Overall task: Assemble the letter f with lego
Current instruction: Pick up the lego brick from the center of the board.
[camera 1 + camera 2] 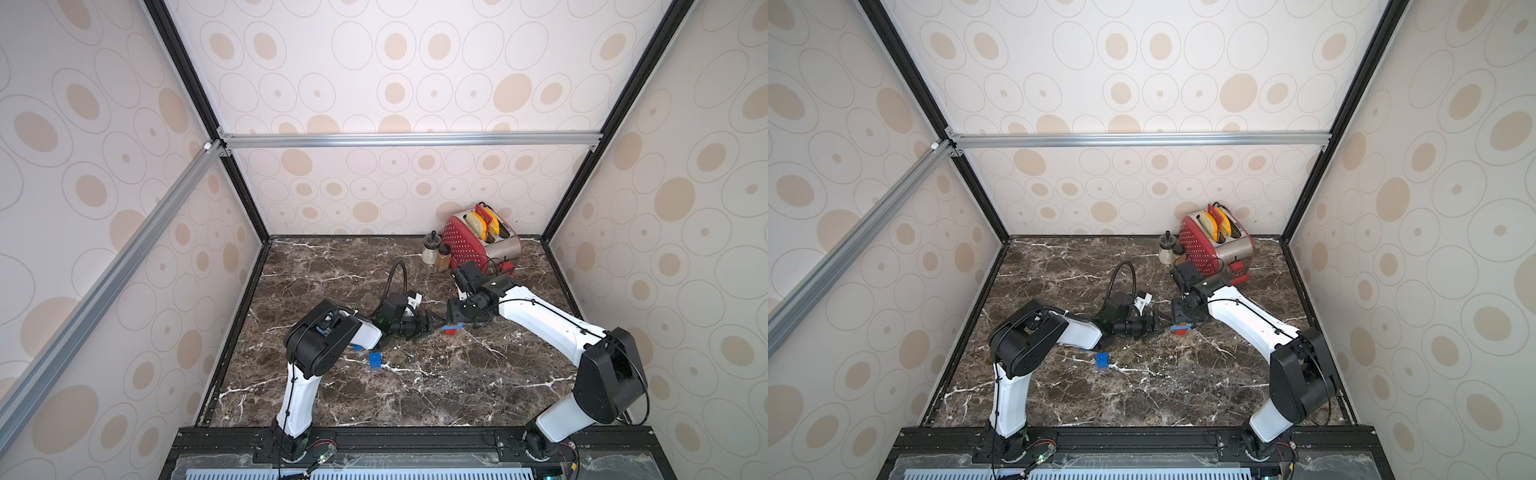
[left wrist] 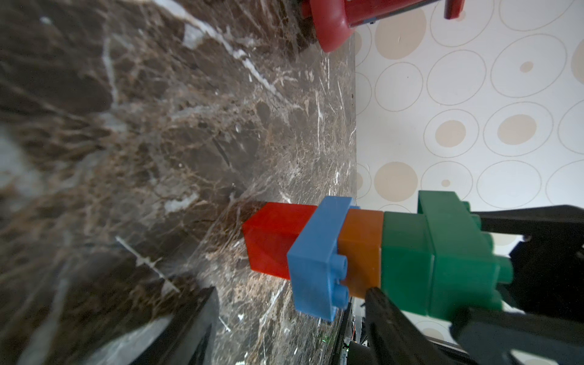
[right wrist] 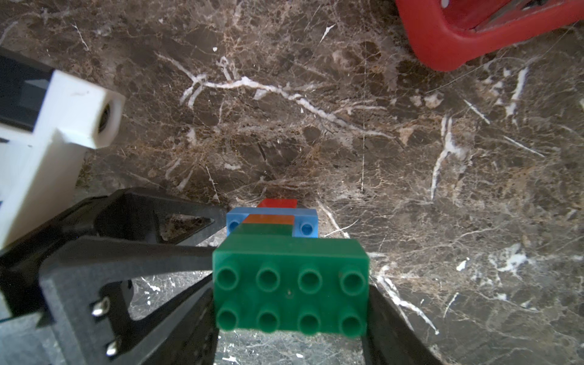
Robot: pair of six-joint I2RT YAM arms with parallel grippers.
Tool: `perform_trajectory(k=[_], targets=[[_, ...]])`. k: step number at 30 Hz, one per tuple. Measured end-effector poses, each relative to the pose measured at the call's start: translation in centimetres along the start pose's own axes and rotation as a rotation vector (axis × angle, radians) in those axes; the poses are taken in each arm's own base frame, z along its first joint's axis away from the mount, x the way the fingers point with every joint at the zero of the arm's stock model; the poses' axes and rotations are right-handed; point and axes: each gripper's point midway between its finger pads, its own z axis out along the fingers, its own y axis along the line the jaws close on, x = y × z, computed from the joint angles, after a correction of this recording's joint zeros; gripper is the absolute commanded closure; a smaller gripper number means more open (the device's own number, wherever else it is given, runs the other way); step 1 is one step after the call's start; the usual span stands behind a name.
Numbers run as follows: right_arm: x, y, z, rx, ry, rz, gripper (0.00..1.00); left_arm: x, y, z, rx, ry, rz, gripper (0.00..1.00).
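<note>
A lego stack (image 1: pixel 452 328) (image 1: pixel 1180 328) stands on the marble table with its red brick (image 2: pixel 271 240) at the bottom. Above the red one come a blue oblong brick (image 2: pixel 316 262), an orange brick (image 2: pixel 360 252), a dark green square brick (image 2: pixel 404 252) and a dark green oblong brick (image 3: pixel 290 284) on top. My right gripper (image 3: pixel 290 300) (image 1: pixel 455 318) reaches down from above and is shut on the top green brick. My left gripper (image 2: pixel 294 294) (image 1: pixel 433 322) lies level at the stack's left side. It is open, with one fingertip (image 2: pixel 374 294) against the orange and green bricks.
A loose blue brick (image 1: pixel 375 360) (image 1: pixel 1101 360) lies near the left arm's elbow. A red toaster (image 1: pixel 478 243) with toast stands at the back right, with two small jars (image 1: pixel 430 249) beside it. Patterned walls close in the table on three sides.
</note>
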Motion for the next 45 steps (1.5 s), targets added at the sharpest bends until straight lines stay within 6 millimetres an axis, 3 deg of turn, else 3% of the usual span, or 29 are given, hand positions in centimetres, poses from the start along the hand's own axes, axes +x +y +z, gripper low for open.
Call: perform_trajectory(k=[7, 18, 29, 35, 45], targets=[[0.2, -0.1, -0.2, 0.007, 0.011, -0.007, 0.39, -0.9, -0.8, -1.8, -0.001, -0.032, 0.008, 0.2], [1.1, -0.6, -0.8, 0.023, 0.048, -0.026, 0.39, -1.0, 0.5, -3.3, -0.057, -0.048, -0.008, 0.2], [2.2, -0.9, -4.6, -0.023, 0.031, -0.045, 0.38, -0.5, 0.9, -4.5, -0.127, -0.037, 0.017, 0.16], [3.9, -0.9, -5.2, -0.055, 0.068, -0.056, 0.38, -1.0, 1.3, -6.2, -0.169, -0.065, 0.038, 0.15], [7.6, -1.1, -4.7, -0.083, 0.191, -0.069, 0.37, -0.9, 2.4, -6.7, -0.208, -0.063, 0.022, 0.15]])
